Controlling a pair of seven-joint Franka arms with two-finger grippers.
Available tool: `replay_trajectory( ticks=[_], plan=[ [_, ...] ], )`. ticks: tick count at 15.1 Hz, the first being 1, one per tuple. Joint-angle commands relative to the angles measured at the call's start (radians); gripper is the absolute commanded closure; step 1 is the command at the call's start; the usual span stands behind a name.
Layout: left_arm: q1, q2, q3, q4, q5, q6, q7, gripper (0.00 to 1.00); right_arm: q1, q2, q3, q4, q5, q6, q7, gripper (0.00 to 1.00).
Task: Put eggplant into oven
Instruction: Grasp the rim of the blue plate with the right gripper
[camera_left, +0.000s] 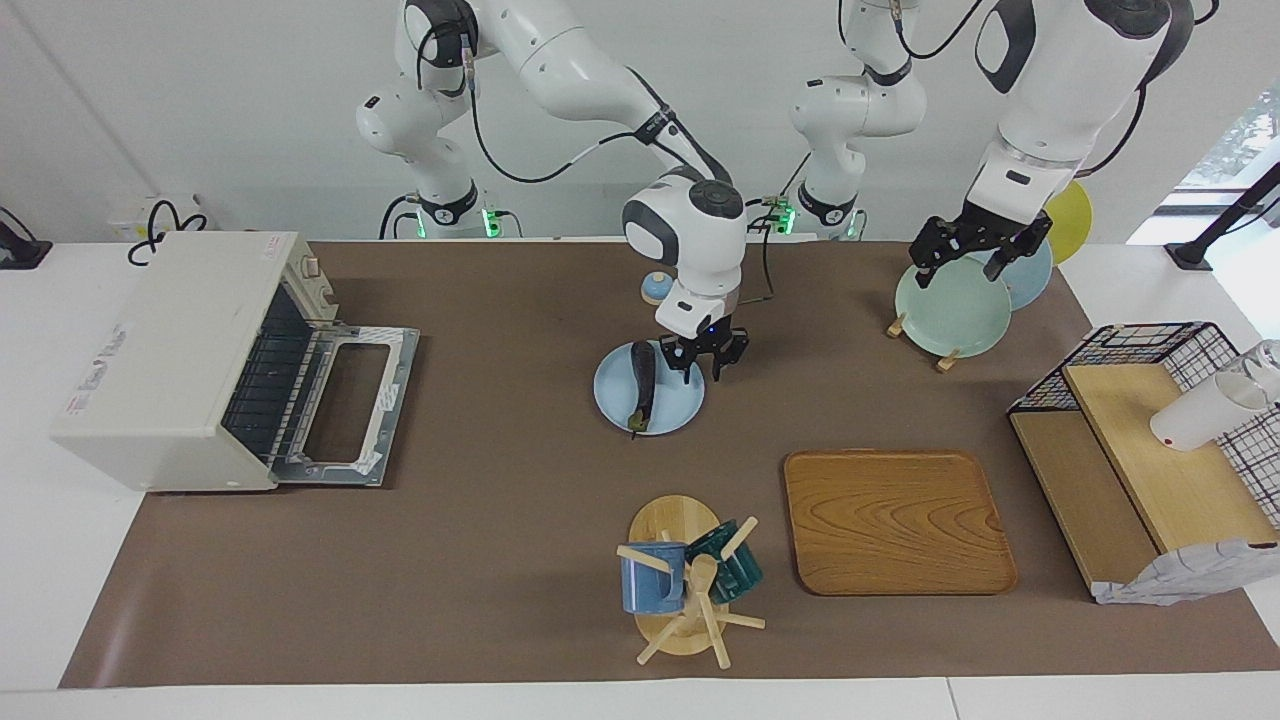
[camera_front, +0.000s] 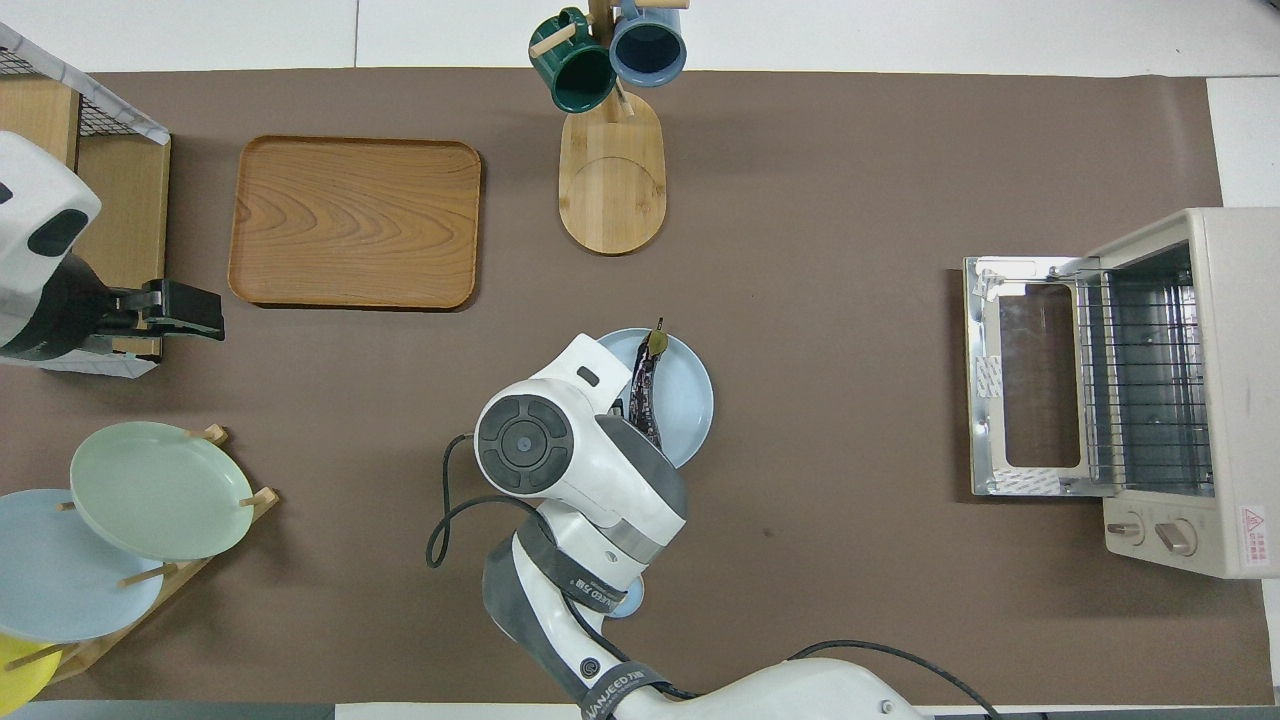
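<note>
We read "WANJEED" on the right arm's strap. The eggplant (camera_left: 643, 386) lay on a blue plate (camera_left: 672, 410), stem pointing away from the robots. The right gripper (camera_left: 703, 362) hovered beside it, half-open, empty; the left gripper (camera_left: 975, 258), open, waited between the green plate (camera_left: 945, 310) and the wooden tray.

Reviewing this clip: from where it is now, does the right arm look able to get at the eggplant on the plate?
Probably yes. The right gripper is low over the light blue plate, right beside the eggplant, which lies uncovered with nothing over it. The left gripper waits between the plate rack and the wooden tray, well out of the way.
</note>
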Motion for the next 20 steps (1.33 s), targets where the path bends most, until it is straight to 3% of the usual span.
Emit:
replay_trajectory(
  ticks=[1, 7, 8, 9, 15, 17, 20],
  plan=[
    [0.011, -0.024, -0.009, -0.013, -0.01, -0.044, 0.016, 0.0, -0.008, -0.038, 0.021, -0.07, -0.008, 0.061, 0.023, 0.51],
    [0.012, -0.012, -0.015, 0.022, -0.024, -0.042, 0.01, 0.0, -0.008, -0.043, 0.029, -0.095, -0.008, 0.073, 0.024, 0.69],
    [0.015, -0.004, -0.012, 0.038, -0.062, -0.046, 0.007, 0.0, -0.008, -0.043, 0.029, -0.095, -0.008, 0.073, 0.023, 0.81],
    [0.017, 0.016, -0.006, 0.045, -0.09, -0.055, 0.007, 0.0, -0.008, -0.043, 0.029, -0.095, -0.008, 0.072, 0.023, 0.99],
    [0.02, 0.018, -0.012, 0.043, -0.081, -0.099, 0.013, 0.0, -0.019, -0.043, 0.027, -0.075, -0.028, 0.026, 0.0, 1.0],
    [0.021, 0.018, -0.013, 0.047, -0.052, -0.127, 0.018, 0.0, -0.019, -0.041, 0.021, -0.028, -0.056, -0.073, -0.026, 1.0],
    [0.034, 0.024, -0.025, 0.049, -0.04, -0.119, 0.03, 0.0, -0.024, -0.043, 0.023, 0.026, -0.218, -0.239, -0.04, 1.0]
  ],
)
